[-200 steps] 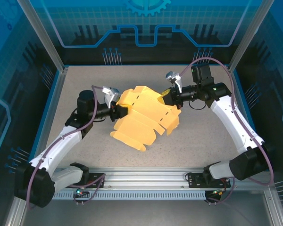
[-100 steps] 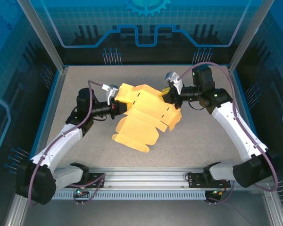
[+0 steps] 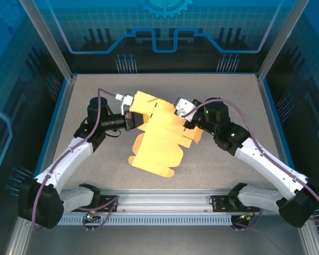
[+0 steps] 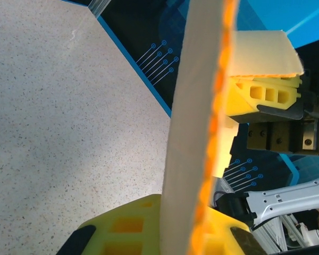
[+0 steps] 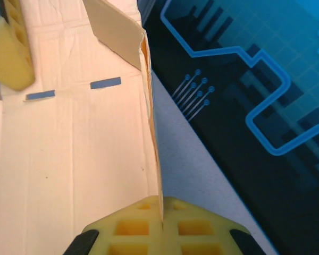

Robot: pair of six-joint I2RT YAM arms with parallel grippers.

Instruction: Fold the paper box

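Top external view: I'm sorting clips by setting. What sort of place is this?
Likely a robot work cell in a lab: a speckled table fenced by aluminium frame posts and blue circuit-print panels, with a mounting rail at its near edge.

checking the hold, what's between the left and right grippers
The paper box spans the whole gap: the left gripper is shut on one edge, the right gripper on the opposite edge. The top external view shows it.

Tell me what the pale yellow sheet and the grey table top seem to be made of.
The pale yellow die-cut sheet: thin matte card, judging by sharp creases and cut slots. The speckled grey table top: matte, stone-like pattern; perhaps laminate or a mat.
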